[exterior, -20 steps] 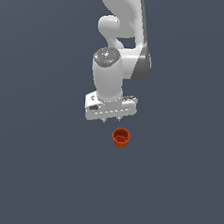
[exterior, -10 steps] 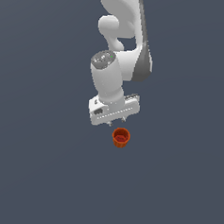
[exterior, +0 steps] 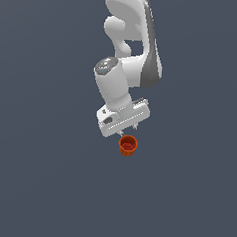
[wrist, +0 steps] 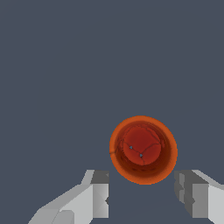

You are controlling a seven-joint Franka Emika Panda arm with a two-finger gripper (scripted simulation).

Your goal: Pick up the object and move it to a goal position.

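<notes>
The object (exterior: pixel 128 145) is a small orange-red cup-like pot with ribbed sides, standing upright on the dark grey floor. In the wrist view the object (wrist: pixel 143 149) shows its round rim and hollow inside from above. My white gripper (exterior: pixel 127 131) hangs just above and slightly behind it, tilted, fingers pointing down. It is open: in the wrist view the gripper (wrist: pixel 142 192) has its two fingers spread wider than the pot, with nothing between them. The pot lies just beyond the fingertips, apart from them.
The white arm (exterior: pixel 129 51) rises from the gripper to the frame's upper edge. A uniform dark grey floor (exterior: pixel 40 185) lies all around the pot, with no other objects in sight.
The gripper has shifted toward the exterior view's right and lowered, tilting, closing in over the pot. The pot has not moved.
</notes>
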